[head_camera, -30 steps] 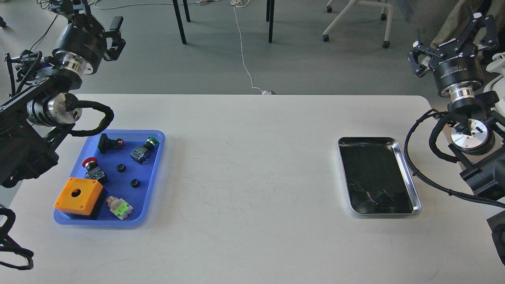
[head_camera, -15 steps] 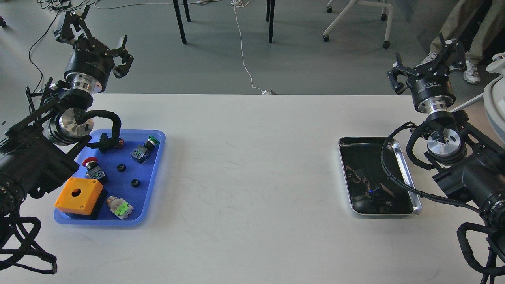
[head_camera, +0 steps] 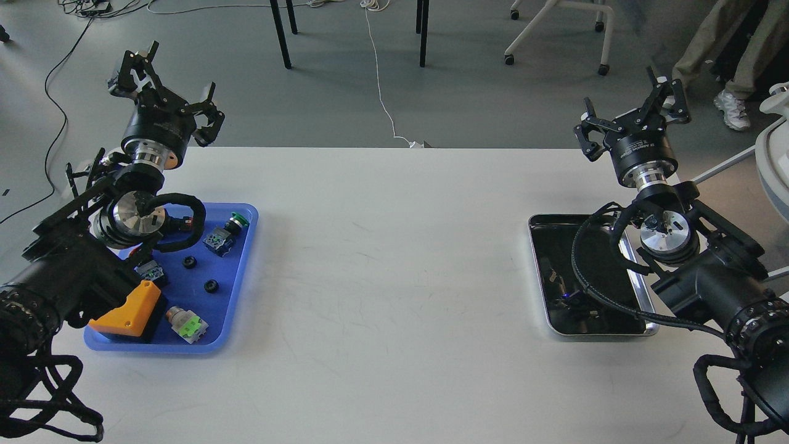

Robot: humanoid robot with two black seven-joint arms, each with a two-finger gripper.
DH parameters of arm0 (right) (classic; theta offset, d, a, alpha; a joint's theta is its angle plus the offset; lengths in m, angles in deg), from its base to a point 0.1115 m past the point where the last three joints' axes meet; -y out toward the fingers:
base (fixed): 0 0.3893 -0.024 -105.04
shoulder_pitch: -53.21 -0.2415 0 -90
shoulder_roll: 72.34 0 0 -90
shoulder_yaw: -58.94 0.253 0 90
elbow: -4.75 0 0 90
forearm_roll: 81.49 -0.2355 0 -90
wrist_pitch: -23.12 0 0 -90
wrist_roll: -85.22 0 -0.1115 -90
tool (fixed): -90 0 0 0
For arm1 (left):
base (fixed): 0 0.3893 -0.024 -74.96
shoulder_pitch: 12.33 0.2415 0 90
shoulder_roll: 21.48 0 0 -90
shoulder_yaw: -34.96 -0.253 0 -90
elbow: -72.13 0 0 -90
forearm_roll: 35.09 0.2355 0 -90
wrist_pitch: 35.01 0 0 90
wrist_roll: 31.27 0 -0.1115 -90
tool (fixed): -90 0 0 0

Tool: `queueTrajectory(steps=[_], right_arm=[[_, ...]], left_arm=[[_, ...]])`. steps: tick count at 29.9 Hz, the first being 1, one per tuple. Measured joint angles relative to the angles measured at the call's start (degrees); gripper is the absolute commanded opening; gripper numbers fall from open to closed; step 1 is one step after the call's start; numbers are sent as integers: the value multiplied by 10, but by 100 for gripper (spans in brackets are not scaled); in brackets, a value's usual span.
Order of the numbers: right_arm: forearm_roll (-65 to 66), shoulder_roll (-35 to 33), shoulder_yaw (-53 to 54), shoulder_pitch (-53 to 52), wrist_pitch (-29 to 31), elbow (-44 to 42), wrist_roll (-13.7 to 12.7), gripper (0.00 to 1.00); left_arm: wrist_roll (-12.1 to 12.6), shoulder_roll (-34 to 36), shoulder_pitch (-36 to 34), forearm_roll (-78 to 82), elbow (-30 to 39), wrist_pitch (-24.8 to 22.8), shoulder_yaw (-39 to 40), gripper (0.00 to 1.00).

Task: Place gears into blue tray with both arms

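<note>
Two small black gears lie inside the blue tray at the table's left. My left gripper is raised above the table's far left edge, behind the tray, its fingers spread open and empty. My left arm covers part of the tray's left side. At the far right, my right gripper hangs beyond the table's far edge, behind the silver tray, open with nothing in it.
The blue tray also holds an orange box, a green-capped push-button and a white-and-green switch part. A shiny silver tray with a dark inside lies at the right. A person's legs stand at the far right.
Both arms have moved lower. The left gripper dropped lower, the right gripper moved left. The left arm now hides more of the blue tray.
</note>
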Motion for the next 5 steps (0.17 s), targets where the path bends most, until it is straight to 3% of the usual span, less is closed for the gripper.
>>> queueTrajectory(steps=[5], right_arm=[[0, -2, 1, -1, 1, 0, 0, 99]], left_arm=[[-1, 1, 1, 3, 0, 0, -1, 98]])
